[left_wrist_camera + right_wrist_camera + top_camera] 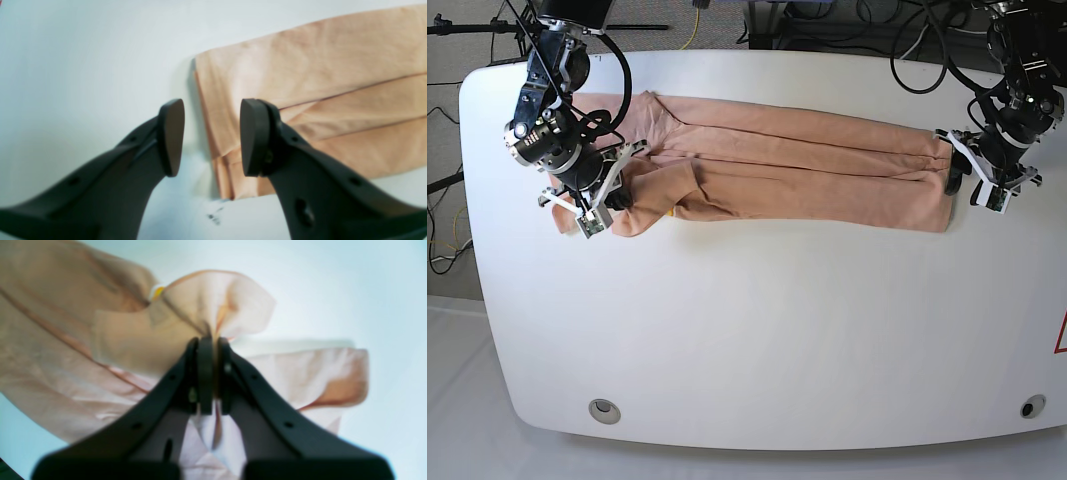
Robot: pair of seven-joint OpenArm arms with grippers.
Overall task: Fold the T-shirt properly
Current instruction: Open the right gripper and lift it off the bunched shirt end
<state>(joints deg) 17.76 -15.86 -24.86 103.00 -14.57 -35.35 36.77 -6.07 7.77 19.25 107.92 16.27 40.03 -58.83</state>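
dark fingers of the right gripper (210, 373) fill the near field of the right wrist view, pressed together and pinching a bunched fold of the t-shirt (797, 170). cloth fans out above and to both sides of the pads, with a small yellow mark showing just beyond. fingers of the left gripper (210, 136) stand spread, holding nothing; the layered hem end of the garment lies on the table (757, 330) between and just beyond them, one pad over the cloth edge, the other over bare surface. contact cannot be confirmed.

handling judgement: the fabric is light, soft and limp, not fragile, and will sag and slip between layers. grasp should take all stacked layers at a corner or folded edge.

farther off, in the base view, the garment lies as a long narrow band across the far half of the table, one gripper at each end.
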